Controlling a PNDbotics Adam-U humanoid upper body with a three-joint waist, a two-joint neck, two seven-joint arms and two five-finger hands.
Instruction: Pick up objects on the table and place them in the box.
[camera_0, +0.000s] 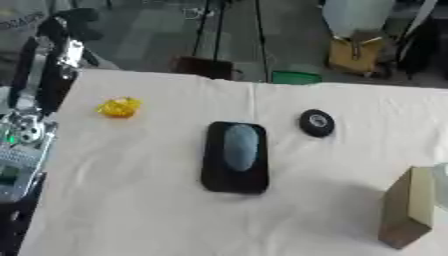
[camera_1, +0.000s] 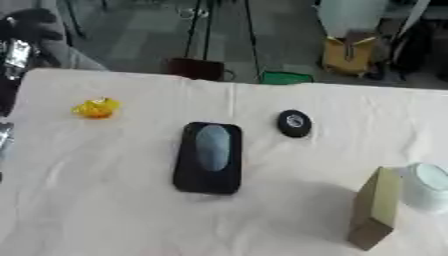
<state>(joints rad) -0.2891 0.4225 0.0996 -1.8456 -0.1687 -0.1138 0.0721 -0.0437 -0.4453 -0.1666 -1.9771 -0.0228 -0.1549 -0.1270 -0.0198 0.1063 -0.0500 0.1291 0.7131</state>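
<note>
We see left hand (camera_0: 31, 131) at table's (camera_0: 131, 200) left edge, fingers can't tell; yellow item (camera_0: 119, 107) far-left, black tray (camera_0: 234, 157) center, box (camera_1: 378, 207) near-right.

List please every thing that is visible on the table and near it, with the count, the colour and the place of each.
tablecloth: one, off-white, covering the table
yellow object: one, yellow, small and crumpled, far left of the cloth
black tray: one, black, centre of the cloth
grey oval object: one, blue-grey, lying on the black tray
black round object: one, black with a pale centre, right of the tray, farther back
box: one, tan cardboard, near right edge
pale round container: one, whitish, right beside the box
left arm: one, black and silver, along the left edge; its hand can be made out
</note>
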